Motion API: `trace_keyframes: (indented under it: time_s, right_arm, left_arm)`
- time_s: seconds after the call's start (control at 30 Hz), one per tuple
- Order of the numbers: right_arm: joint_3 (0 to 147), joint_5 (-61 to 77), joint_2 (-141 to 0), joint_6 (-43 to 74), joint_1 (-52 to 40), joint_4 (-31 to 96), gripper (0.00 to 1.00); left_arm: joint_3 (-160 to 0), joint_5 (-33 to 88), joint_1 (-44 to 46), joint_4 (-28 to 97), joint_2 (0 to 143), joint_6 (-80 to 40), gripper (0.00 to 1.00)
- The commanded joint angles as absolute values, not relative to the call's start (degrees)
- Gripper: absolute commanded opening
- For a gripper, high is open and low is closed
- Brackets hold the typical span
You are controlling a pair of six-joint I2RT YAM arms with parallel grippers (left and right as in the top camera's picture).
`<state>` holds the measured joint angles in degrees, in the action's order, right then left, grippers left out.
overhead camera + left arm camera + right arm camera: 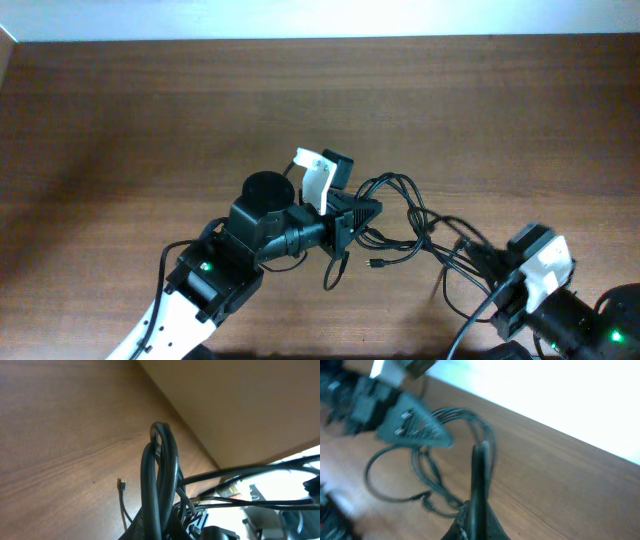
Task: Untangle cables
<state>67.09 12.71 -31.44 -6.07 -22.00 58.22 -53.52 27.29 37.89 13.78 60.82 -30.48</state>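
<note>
The cables (405, 215) are thin black cords, tangled in loose loops held up over the wooden table between the two arms. My left gripper (373, 211) is shut on one side of the tangle. In the left wrist view a doubled loop of cable (161, 470) rises out of the shut left gripper (165, 521), and a small plug end (120, 483) hangs above the wood. My right gripper (470, 252) is shut on strands at the tangle's right side. In the right wrist view a black cable loop (480, 467) stands up from the shut right gripper (479, 510), with the rest of the cables (422, 472) beyond.
A loose plug end (373, 264) hangs just below the tangle. The left gripper carries a white tab (317, 180). The table's far edge meets a pale wall (300, 18). The right arm's base wires (475, 330) run along the front right.
</note>
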Motion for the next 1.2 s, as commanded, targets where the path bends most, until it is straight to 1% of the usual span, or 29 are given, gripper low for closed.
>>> trace_keyframes:
  time_s: [0.0, 0.03, 0.1, 0.17, 0.23, 0.27, 0.37, 0.5, 0.53, 0.63, 0.7, 0.87, 0.93, 0.97, 1.0, 1.03, 1.07, 1.1, 1.13, 1.17]
  right_arm:
    - [67.1, 3.2, -31.6, 5.4, -21.7, 57.6, 0.04]
    - [67.1, 1.6, -31.6, 7.7, -21.7, 57.5, 0.04]
    - [67.1, -3.8, -31.6, 13.8, -21.7, 57.2, 0.04]
    - [67.1, -8.8, -31.6, 19.6, -21.7, 58.5, 0.04]
    - [67.1, -13.0, -31.6, 25.1, -21.7, 61.1, 0.04]
    - [67.1, -14.2, -31.6, 27.6, -21.7, 62.5, 0.04]
    - [67.1, -14.2, -31.6, 31.2, -21.7, 64.8, 0.04]
    - [67.1, -16.6, -31.6, 36.5, -21.7, 67.9, 0.04]
    - [67.1, -17.8, -31.6, 38.6, -21.7, 69.1, 0.04]
    - [67.1, -20.7, -31.6, 50.1, -21.7, 74.4, 0.04]
    - [67.0, -20.6, -31.6, 53.5, -21.7, 75.1, 0.04]
    - [67.0, -20.6, -31.6, 55.0, -21.7, 75.1, 0.04]
    - [67.0, -20.2, -31.6, 55.0, -21.7, 75.5, 0.04]
    - [67.0, -20.2, -31.6, 55.0, -21.7, 75.7, 0.04]
    - [66.9, -20.2, -31.6, 55.0, -21.7, 76.3, 0.04]
    - [66.9, -20.2, -31.6, 54.9, -21.7, 76.8, 0.04]
    - [66.9, -20.2, -31.6, 54.7, -21.7, 77.7, 0.09]
    - [66.7, -20.2, -31.6, 53.1, -21.7, 77.8, 0.15]
    - [66.4, -20.2, -31.6, 51.9, -21.7, 77.9, 0.24]
    - [66.1, -20.2, -31.6, 50.8, -21.7, 77.9, 0.46]
  left_arm:
    - [-54.0, 20.9, 37.5, 16.5, 60.1, -38.3, 0.00]
    - [-54.0, 19.2, 37.5, 18.1, 60.1, -40.7, 0.00]
    - [-54.0, 13.9, 37.5, 22.9, 60.1, -50.6, 0.00]
    - [-54.0, 13.5, 37.5, 23.2, 60.1, -54.1, 0.00]
    - [-54.0, 13.5, 37.5, 23.2, 60.1, -54.9, 0.00]
    - [-54.0, 13.4, 37.5, 23.1, 60.1, -55.5, 0.00]
    - [-54.0, 11.5, 37.5, 23.0, 60.1, -64.0, 0.00]
    - [-54.0, 8.9, 37.5, 23.0, 60.1, -72.5, 0.00]
    - [-54.0, 8.4, 37.5, 22.8, 60.1, -74.2, 0.00]
    - [-54.0, 5.6, 37.5, 22.6, 60.1, -80.1, 0.00]
    - [-54.0, 4.6, 37.5, 22.6, 60.1, -81.5, 0.00]
    - [-54.0, 4.7, 37.6, 22.6, 60.1, -81.8, 0.00]
    - [-54.0, 4.6, 37.6, 22.5, 60.1, -79.1, 0.00]
    - [-54.0, 4.7, 37.6, 21.4, 60.1, -75.9, 0.00]
    - [-54.0, 5.9, 37.6, 17.6, 60.1, -67.8, 0.00]
    - [-54.0, 9.9, 37.6, 12.0, 59.9, -58.1, 0.00]
    - [-54.0, 15.3, 37.6, 6.0, 59.6, -49.3, 0.00]
    - [-54.0, 18.3, 37.6, 2.3, 59.3, -44.2, 0.00]
    - [-54.0, 18.7, 37.6, 1.5, 59.1, -41.8, 0.00]
    - [-54.0, 18.7, 37.6, 1.3, 58.8, -39.3, 0.00]
